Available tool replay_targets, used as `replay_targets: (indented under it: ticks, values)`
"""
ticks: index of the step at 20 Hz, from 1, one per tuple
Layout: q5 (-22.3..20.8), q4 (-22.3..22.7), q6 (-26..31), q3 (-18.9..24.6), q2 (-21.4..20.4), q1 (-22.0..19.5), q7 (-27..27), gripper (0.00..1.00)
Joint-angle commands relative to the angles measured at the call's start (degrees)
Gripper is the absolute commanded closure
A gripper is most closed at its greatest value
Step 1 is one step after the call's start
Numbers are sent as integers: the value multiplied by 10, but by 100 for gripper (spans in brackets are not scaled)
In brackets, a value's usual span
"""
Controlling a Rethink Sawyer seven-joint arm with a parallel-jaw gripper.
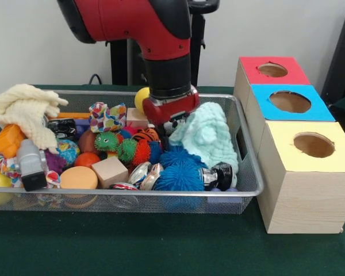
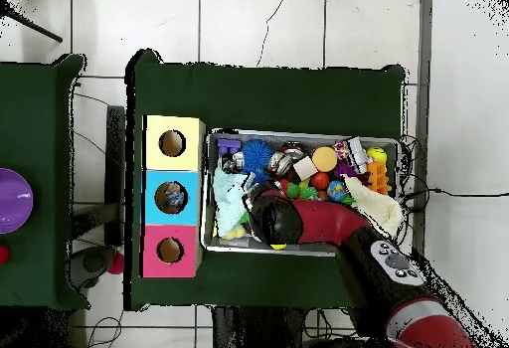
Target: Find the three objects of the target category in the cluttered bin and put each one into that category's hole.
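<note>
Silver wire mesh formed the bin (image 1: pixel 250 172), which sat on the green tabletop (image 1: pixel 161 247) crowded with spiky balls (image 1: pixel 181 172), a wooden cube (image 1: pixel 110 171), a cream cloth (image 1: pixel 26 109) and a pale blue knitted cloth (image 1: pixel 206 135). The red and black arm (image 1: pixel 161 52) reached down from above, its wrist near vertical, over the bin's far middle just beside the knitted cloth. The tool (image 1: pixel 171 123) was sunk among the clutter, and whether it was spread or closed could not be told. No plastic film bag could be made out in either view; any were presumably buried under other items. The step in hand appeared to be the search itself, with nothing visibly lifted out. The next move would probably call for gripping and lifting the small yellow ball beside the knitted cloth. Three wooden boxes with red (image 1: pixel 273 70), blue (image 1: pixel 290 102) and yellow (image 1: pixel 313 145) tops stood touching one another beside the bin.
</note>
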Motion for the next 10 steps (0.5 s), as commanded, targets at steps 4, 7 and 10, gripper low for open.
replay_targets:
  ticks: [4,7,10]
  values:
    - [-22,2,131,16,-121,-17,-17,0]
    - [-22,-3,141,3,-132,-11,4,0]
    - [-30,-5,162,17,-144,-17,-16,0]
